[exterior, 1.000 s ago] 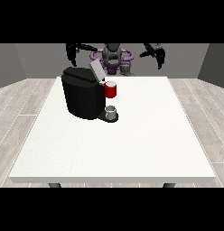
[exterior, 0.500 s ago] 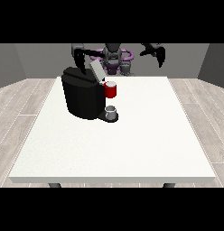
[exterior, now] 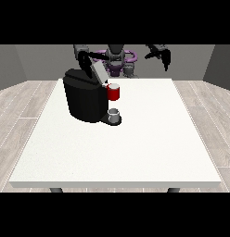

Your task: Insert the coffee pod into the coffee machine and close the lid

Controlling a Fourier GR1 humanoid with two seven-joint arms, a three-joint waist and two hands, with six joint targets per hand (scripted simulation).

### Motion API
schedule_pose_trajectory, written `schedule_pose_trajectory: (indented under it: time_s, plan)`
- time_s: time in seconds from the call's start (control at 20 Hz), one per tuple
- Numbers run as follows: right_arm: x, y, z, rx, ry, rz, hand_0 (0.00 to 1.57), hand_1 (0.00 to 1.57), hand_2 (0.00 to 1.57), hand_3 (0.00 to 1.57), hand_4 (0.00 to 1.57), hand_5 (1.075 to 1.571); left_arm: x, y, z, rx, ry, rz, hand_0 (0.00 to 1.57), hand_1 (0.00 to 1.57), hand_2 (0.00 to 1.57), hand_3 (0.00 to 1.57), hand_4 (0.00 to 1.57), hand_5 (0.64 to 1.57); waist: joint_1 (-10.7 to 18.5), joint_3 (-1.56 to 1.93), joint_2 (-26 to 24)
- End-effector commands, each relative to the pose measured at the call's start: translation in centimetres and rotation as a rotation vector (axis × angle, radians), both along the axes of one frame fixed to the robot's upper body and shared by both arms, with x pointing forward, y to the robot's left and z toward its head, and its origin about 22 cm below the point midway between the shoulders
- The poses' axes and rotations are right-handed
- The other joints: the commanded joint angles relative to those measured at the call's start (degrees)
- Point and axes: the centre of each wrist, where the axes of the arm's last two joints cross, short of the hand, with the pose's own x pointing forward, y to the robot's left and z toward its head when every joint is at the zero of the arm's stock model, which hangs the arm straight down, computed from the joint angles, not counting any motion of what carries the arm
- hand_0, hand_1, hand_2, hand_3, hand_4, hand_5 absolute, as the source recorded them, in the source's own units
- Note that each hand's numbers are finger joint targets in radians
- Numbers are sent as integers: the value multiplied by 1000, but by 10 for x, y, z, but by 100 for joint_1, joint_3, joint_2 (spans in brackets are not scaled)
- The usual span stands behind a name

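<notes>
Only the coffee machine [exterior: 84, 99] blocks the table [exterior: 135, 148].

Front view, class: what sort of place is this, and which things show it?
Probably a plain test room: a large white table holding only a black coffee machine, a wood-plank floor, and bare grey walls.

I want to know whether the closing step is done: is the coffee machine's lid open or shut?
Open. The lid stands tilted up above the top of the black coffee machine, not lying flat on it.
</notes>
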Motion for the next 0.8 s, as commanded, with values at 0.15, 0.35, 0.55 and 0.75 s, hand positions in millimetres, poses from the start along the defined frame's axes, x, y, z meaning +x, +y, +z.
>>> schedule_pose_trajectory:
  time_s: [0.15,0.35,0.55,0.75]
  plan:
    - [12,15,19,-32,-44,59,0,0,0,0,163,1571,-3,3,2,23,-18,50,0,0,0,0,347,1571,-116,7,286]
    - [27,23,56,-83,-104,65,0,0,0,0,161,1571,-1,-5,5,31,-53,10,0,0,0,0,339,1571,147,6,555]
    - [29,44,76,-127,-136,104,0,0,0,0,103,1571,3,-9,7,14,-31,0,0,0,0,0,363,1571,182,5,451]
    - [30,41,73,-136,-163,76,0,0,0,0,0,1571,12,-2,33,16,-47,-35,0,0,0,0,362,1571,457,8,579]
